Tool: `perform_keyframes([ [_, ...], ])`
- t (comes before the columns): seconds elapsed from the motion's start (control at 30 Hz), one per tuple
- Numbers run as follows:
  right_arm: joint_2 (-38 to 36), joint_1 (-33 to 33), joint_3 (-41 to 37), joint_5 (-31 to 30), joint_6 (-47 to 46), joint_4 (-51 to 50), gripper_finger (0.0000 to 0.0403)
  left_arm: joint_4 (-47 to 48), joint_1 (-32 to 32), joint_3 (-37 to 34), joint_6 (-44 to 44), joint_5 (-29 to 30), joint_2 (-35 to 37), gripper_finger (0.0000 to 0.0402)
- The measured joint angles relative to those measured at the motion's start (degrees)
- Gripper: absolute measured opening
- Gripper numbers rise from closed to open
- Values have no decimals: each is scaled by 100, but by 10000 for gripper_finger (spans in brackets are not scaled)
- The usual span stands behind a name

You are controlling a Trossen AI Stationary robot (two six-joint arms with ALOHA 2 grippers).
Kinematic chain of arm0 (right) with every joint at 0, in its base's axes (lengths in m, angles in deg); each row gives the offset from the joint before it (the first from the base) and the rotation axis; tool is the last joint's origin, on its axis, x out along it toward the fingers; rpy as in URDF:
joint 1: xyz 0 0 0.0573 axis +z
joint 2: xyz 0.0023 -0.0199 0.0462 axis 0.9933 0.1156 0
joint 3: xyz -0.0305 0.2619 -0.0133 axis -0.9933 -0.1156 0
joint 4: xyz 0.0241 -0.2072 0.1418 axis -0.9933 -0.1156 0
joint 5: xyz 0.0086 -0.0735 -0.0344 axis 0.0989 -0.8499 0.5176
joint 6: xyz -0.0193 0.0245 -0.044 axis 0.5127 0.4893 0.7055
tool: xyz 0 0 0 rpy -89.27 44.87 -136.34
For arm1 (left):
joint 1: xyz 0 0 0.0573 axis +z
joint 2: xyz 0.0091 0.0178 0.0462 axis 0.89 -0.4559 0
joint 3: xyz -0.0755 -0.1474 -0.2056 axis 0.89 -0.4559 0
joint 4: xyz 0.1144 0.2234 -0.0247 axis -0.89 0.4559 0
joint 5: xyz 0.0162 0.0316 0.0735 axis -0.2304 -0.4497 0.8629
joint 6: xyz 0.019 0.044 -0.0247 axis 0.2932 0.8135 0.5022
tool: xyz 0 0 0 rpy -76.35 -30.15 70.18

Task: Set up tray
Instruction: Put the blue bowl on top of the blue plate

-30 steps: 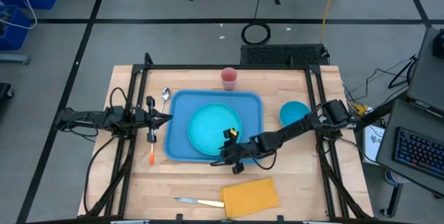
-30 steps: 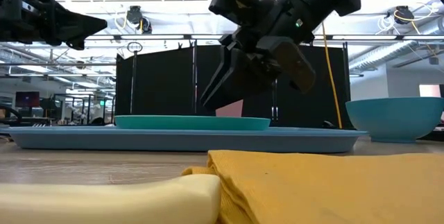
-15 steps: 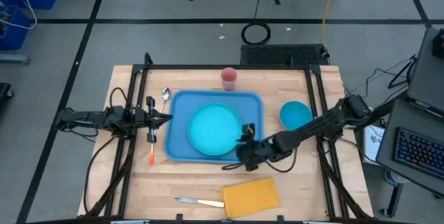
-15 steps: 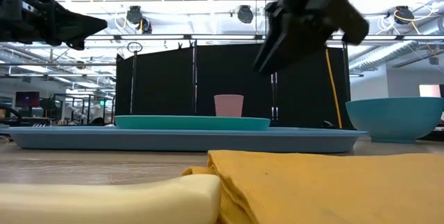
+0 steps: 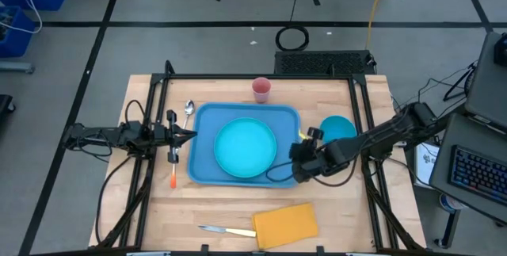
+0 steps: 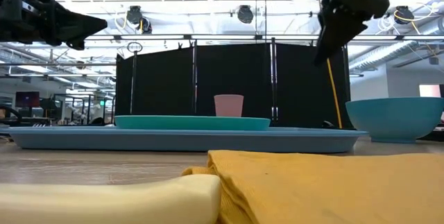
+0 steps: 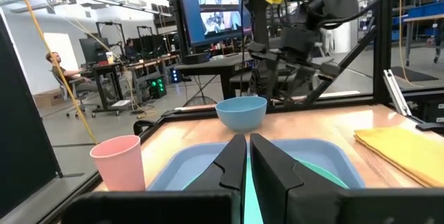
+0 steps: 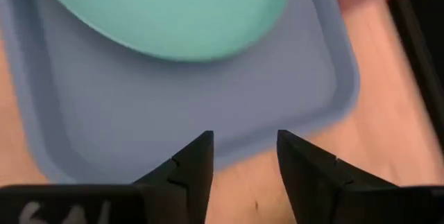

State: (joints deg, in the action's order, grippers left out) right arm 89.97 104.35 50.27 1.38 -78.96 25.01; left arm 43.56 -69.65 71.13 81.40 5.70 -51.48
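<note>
From above, the blue tray (image 5: pixel 245 145) lies in the middle of the wooden worktop (image 5: pixel 341 208), its long axis running left to right, with a round turquoise plate (image 5: pixel 245 147) on it. The right tool (image 5: pixel 303 161) hangs over the tray's right edge, near its front corner, and the two arms are about equally near the tray. A turquoise bowl (image 5: pixel 337 129) sits just beyond that edge. The left tool (image 5: pixel 188 135) waits just off the tray's left edge, above a spoon (image 5: pixel 188 110) and an orange-handled utensil (image 5: pixel 173 178). A pink cup (image 5: pixel 261 89) stands behind the tray; a yellow cloth (image 5: pixel 285 224) and a knife (image 5: pixel 226 231) lie in front, with bare worktop between.

At worktop height, the tray and plate lie flat; the right tool (image 6: pixel 333 33) is raised clear of them.

The left wrist camera shows its fingers (image 7: pixel 232 161) pressed together, empty.

The right wrist camera shows its fingers (image 8: pixel 198 161) parted and empty above the tray's corner rim.
</note>
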Motion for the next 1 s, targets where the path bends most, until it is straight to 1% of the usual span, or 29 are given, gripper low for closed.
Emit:
perform_keyframes([
  [0.2,-34,-245,0,320,-913,-896,187,3,-1,0,0,-1,-2,26],
  [0.27,-25,-299,0,332,-1141,-1118,200,4,-1,0,1,0,-1,26],
  [0.43,-29,-384,0,335,-1554,-1473,226,5,1,0,0,0,-2,26],
  [0.57,-35,-392,-92,394,-1791,-1658,236,3,1,0,0,0,-1,26],
  [0.63,-72,-416,-257,516,-1895,-1659,237,1,0,0,1,0,-1,26],
  [0.77,-323,-534,-747,492,-2069,-1654,235,1,0,0,1,-1,-1,26],
  [0.9,-816,-652,-1318,548,-2278,-1547,230,0,0,0,0,-1,-1,26],
  [1.0,-1262,-689,-1754,627,-2349,-1288,229,3,1,0,0,0,-2,26],
])
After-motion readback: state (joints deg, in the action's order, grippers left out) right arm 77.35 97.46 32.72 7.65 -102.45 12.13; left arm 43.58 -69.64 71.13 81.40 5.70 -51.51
